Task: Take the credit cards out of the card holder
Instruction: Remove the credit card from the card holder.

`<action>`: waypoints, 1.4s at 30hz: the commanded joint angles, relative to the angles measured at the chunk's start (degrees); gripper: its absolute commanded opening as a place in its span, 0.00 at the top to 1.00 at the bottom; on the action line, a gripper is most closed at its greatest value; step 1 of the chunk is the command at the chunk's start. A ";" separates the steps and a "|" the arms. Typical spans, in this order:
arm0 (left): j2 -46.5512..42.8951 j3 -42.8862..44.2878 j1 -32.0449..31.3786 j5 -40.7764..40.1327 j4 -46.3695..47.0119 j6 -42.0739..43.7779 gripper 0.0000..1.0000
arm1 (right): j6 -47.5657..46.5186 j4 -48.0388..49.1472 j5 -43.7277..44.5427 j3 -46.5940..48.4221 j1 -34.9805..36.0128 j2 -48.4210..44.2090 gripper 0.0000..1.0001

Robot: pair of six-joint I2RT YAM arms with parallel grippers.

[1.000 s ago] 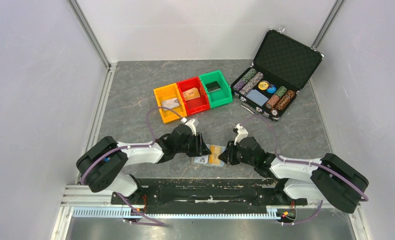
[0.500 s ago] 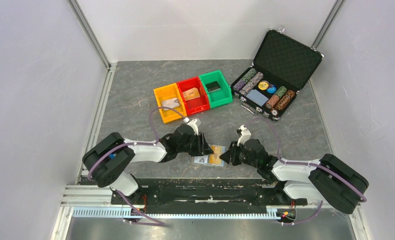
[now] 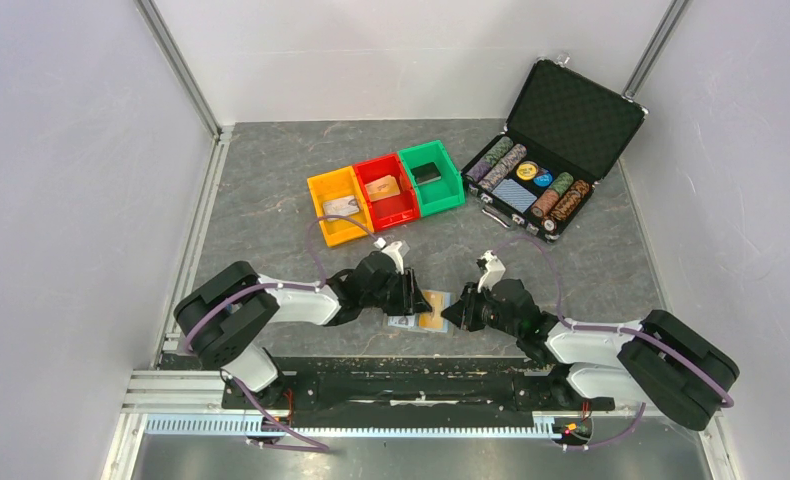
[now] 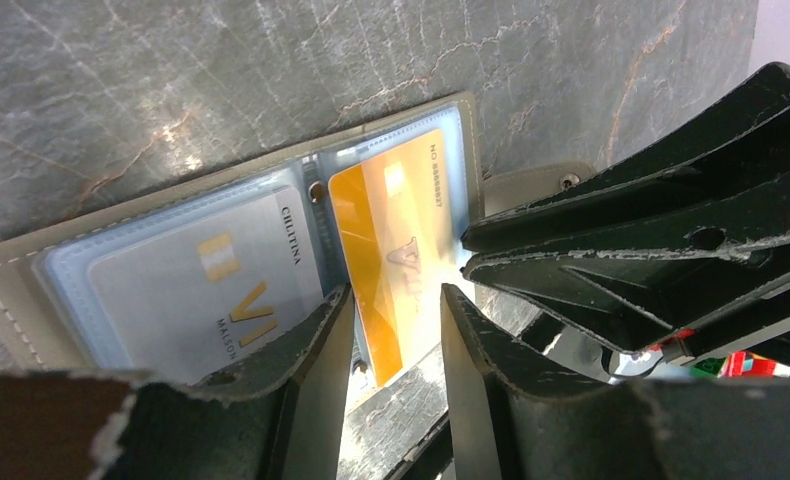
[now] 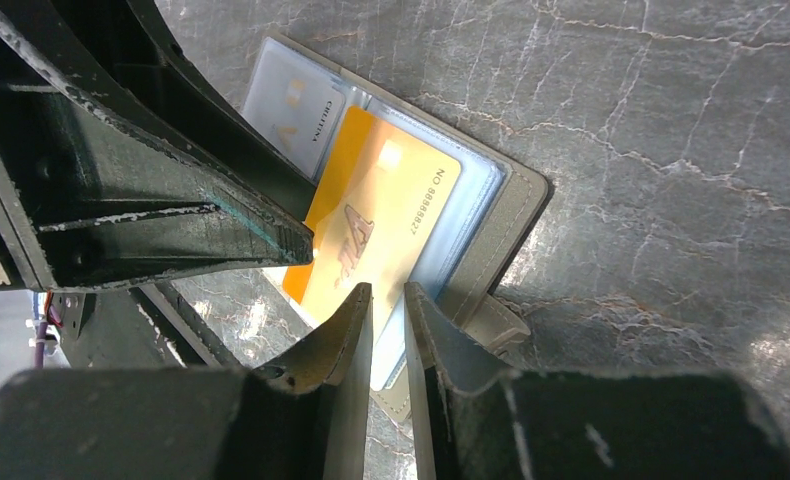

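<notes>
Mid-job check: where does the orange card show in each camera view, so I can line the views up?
Top external: orange card at low centre, between the two arms.
Left wrist: orange card at centre, slanting toward the bottom edge.
Right wrist: orange card at centre, slightly left.
Shared landmark: the grey card in the adjoining sleeve.

Just ahead of the right gripper [image 5: 386, 292], the orange card [image 5: 371, 225] carries "NO" and a row of digits, seemingly 88888827, plus a large mark ending in "A". The grey card [image 4: 196, 285], left of the left gripper [image 4: 396, 300], shows "VI", small edge lettering, perhaps "CIRUTINA", and part of "MAISON".
</notes>
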 commanded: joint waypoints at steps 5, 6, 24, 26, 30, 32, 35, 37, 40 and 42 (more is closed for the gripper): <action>0.86 3.31 -2.74 -4.15 -4.57 -0.23 0.58 | -1.72 -3.47 1.34 -1.91 -0.86 0.14 0.79; 0.89 3.28 -2.85 -3.80 -4.31 -0.46 0.59 | -1.67 -3.47 1.35 -1.93 -0.90 0.05 0.79; -1.32 0.07 -2.78 2.45 10.42 -8.85 0.71 | -1.48 -0.62 0.94 -4.65 -0.90 -0.12 0.80; -0.56 -0.37 -2.78 2.86 12.01 -9.73 0.74 | -1.25 -0.13 0.57 -4.99 -0.93 -0.13 0.80; 1.04 -1.41 -2.81 3.78 15.93 -11.98 0.83 | -1.02 0.47 0.37 -5.53 -0.93 -0.20 0.80; 1.30 -1.49 -2.78 3.90 16.60 -12.48 0.91 | -1.01 0.49 0.43 -5.77 -0.98 -0.39 0.80; 0.69 -1.52 -2.71 3.40 15.66 -12.28 0.98 | -1.05 0.32 0.85 -6.04 -0.97 -0.69 0.80; -0.26 -1.56 -2.70 2.58 13.74 -11.92 0.98 | -1.08 0.23 1.19 -6.08 -0.97 -0.70 0.80; -1.90 -2.06 -2.70 0.87 11.12 -11.31 0.98 | -1.06 0.23 1.30 -6.13 -0.98 -0.73 0.80; -3.05 -2.26 -2.66 -0.53 8.87 -10.59 0.98 | -1.14 0.23 1.52 -6.17 -0.96 -0.70 0.81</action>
